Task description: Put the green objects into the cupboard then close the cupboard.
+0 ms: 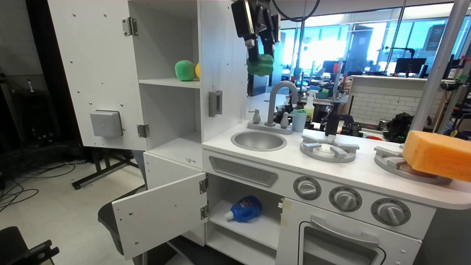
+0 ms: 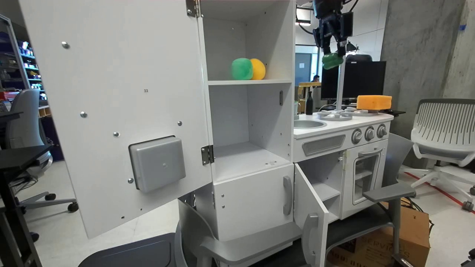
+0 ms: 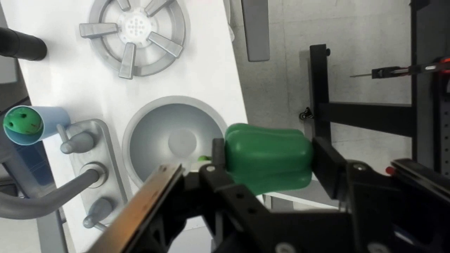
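Note:
My gripper [image 1: 260, 55] is shut on a green bell-pepper-shaped toy [image 3: 269, 158], held in the air above the sink side of the toy kitchen. The toy also shows in both exterior views [image 1: 261, 66] [image 2: 331, 61]. The tall white cupboard [image 2: 228, 40] stands beside the gripper; its long door [image 2: 107, 78] is swung wide open. A green rounded toy [image 1: 184, 70] sits on its inner shelf, touching a yellow ball [image 2: 258, 69]. A green piece [image 3: 23, 120] is inside a light-blue cup [image 3: 56, 121]. A small bright-green bit [image 3: 204, 158] shows by the sink, mostly hidden by the gripper.
The sink [image 1: 258, 141] and grey faucet [image 1: 281, 92] are below the gripper. A dark bottle [image 1: 332, 119] and orange sponge [image 1: 438, 154] are on the counter. A low door [image 1: 162, 213] stands open; a blue bottle [image 1: 244, 209] lies inside.

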Tool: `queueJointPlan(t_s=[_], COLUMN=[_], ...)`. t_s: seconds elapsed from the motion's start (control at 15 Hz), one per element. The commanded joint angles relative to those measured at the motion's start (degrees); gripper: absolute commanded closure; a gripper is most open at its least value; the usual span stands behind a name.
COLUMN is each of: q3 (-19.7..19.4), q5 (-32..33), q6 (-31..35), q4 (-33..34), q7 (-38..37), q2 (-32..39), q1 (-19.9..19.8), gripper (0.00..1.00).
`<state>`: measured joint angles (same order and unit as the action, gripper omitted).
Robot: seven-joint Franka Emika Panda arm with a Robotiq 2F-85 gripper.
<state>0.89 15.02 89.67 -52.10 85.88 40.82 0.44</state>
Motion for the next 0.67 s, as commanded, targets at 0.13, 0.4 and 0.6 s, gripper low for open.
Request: queueJointPlan(t_s=[0.13, 0.4, 0.6], q3=[0.44, 1.31, 1.62], q5=[6.64, 10.87, 13.54], q6=[5.57, 11.12, 15.35], q4=[-19.63, -30.72, -38.96], q7=[3.33, 2.9, 1.92], q2=[-12.92, -19.93, -25.16], q1=[2.49, 4.2, 4.15], gripper=[0.63, 0.63, 0.63])
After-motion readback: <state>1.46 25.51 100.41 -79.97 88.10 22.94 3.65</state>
